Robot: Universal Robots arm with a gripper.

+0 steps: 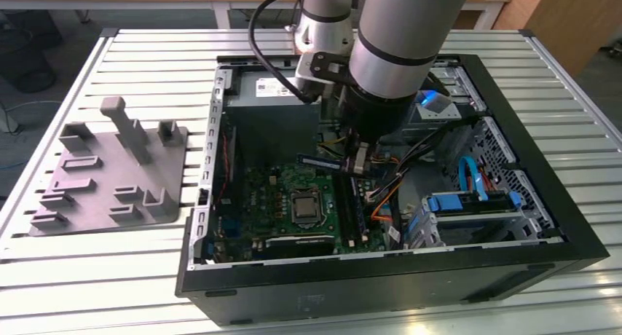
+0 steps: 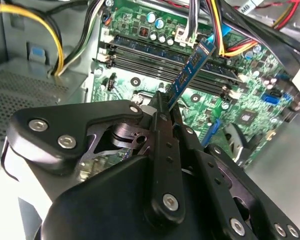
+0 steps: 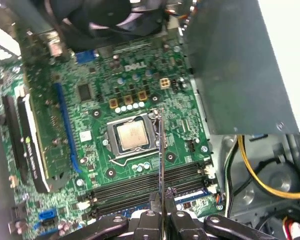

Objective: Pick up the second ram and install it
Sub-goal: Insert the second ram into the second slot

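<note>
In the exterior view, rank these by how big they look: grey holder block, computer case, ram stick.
1. computer case
2. grey holder block
3. ram stick, by far the smallest

1. The ram (image 2: 192,70) is a thin, narrow, bluish-green strip with dark chips.
2. The end effector (image 2: 165,106) pinches it near its middle.
3. It hangs in the air above the motherboard (image 2: 250,90), edge downward.
</note>
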